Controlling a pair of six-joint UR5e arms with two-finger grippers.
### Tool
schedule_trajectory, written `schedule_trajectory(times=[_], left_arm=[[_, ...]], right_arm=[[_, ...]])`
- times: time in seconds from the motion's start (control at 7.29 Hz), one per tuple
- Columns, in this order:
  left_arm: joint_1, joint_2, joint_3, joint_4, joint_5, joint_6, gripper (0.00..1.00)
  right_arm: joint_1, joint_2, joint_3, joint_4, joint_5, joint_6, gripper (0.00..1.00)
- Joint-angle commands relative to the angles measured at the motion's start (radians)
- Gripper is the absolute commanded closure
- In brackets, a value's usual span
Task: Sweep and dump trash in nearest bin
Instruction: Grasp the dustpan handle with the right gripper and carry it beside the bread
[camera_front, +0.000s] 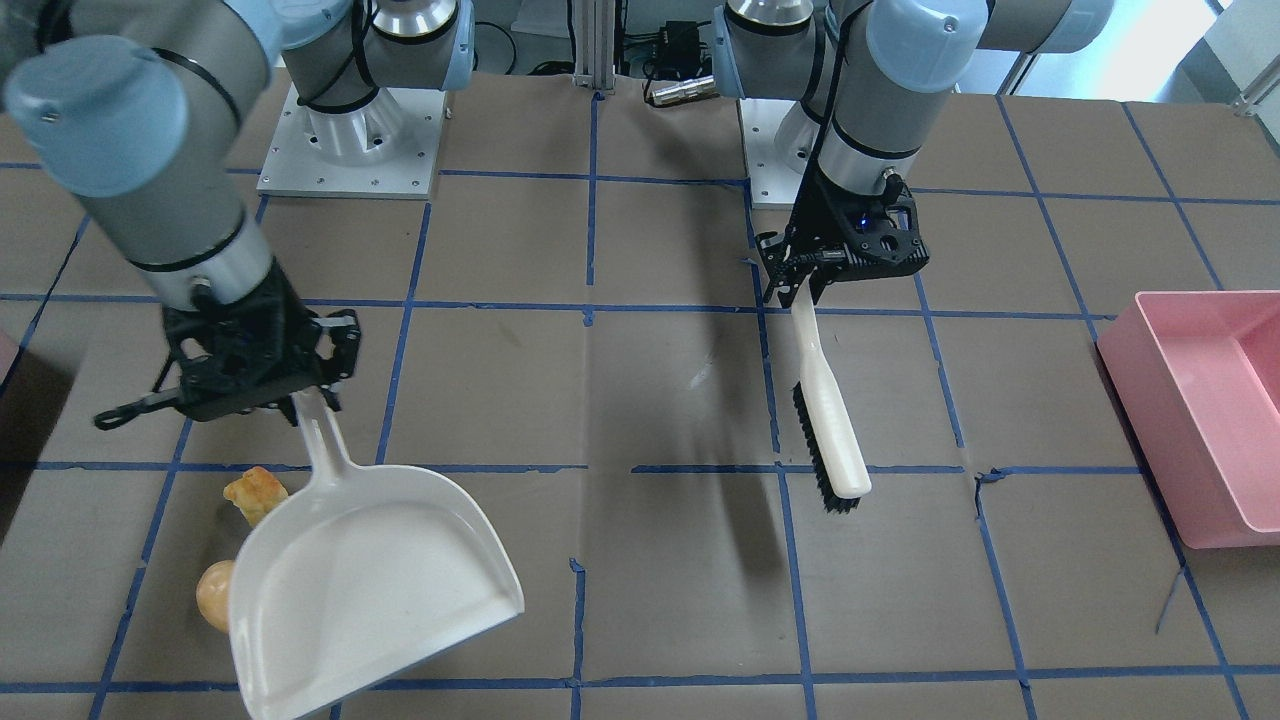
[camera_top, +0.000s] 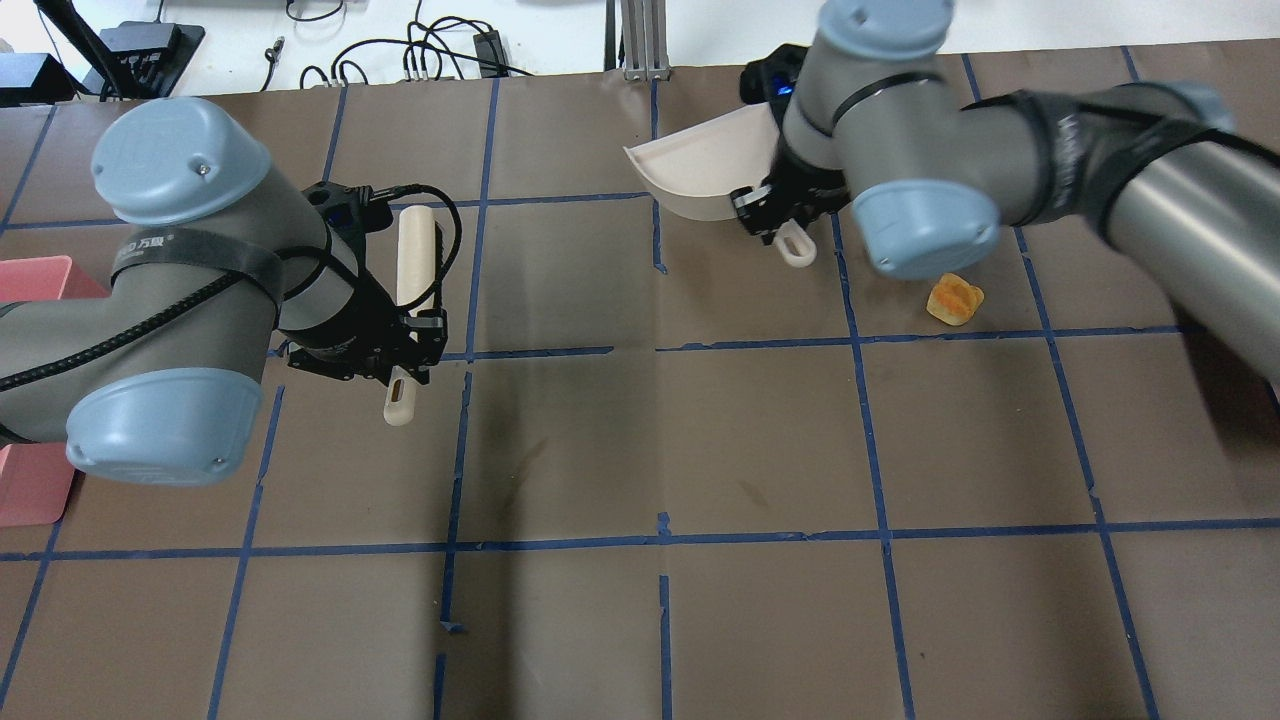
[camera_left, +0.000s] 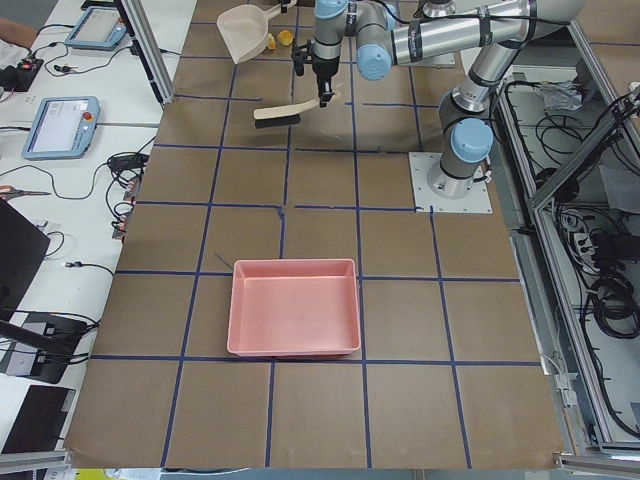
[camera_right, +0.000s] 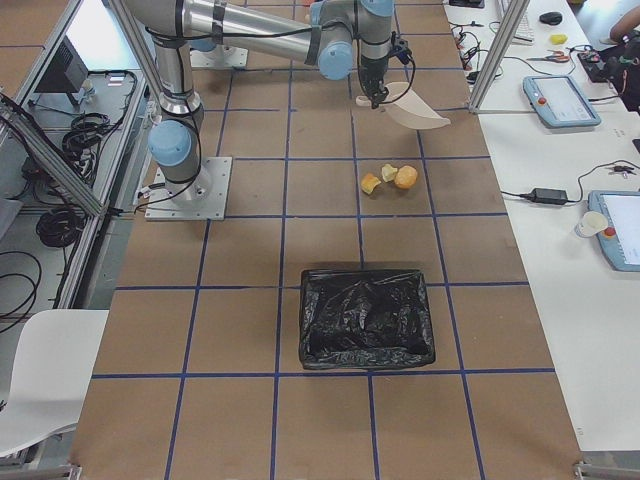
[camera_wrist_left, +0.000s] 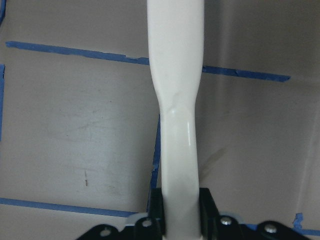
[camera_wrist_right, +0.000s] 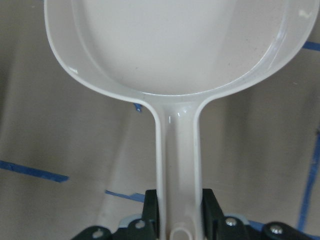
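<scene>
My right gripper (camera_front: 305, 400) is shut on the handle of a white dustpan (camera_front: 370, 590), also seen in the right wrist view (camera_wrist_right: 175, 45). The pan is empty and hangs beside the trash. A golden bread chunk (camera_front: 255, 495) and a tan potato-like lump (camera_front: 215, 595) lie at the pan's edge, the lump partly hidden. A pale chunk (camera_right: 389, 171) shows in the exterior right view. My left gripper (camera_front: 800, 290) is shut on a white brush (camera_front: 835, 440) with dark bristles, held above mid-table. The bin (camera_right: 367, 318) is lined with a black bag; a thin pink sliver (camera_front: 5, 355) shows.
A large pink rectangular tub (camera_front: 1200, 400) stands on the robot's left end of the table, also in the exterior left view (camera_left: 293, 305). The table is brown paper with a blue tape grid. Both arm bases stand at the table's robot side.
</scene>
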Motion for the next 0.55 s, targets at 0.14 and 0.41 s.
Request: schedule_trajectory(times=[0.14, 0.41], left_arm=[[-0.078, -0.084, 0.118, -0.007, -0.027, -0.124, 1.0], [-0.159, -0.166, 0.201, -0.006, -0.021, -0.18, 1.0]], right_arm=[[-0.316, 0.023, -0.101, 0.205, -0.099, -0.616, 1.0], [-0.428, 0.129, -0.196, 0.196, -0.13, -0.917, 1.0]])
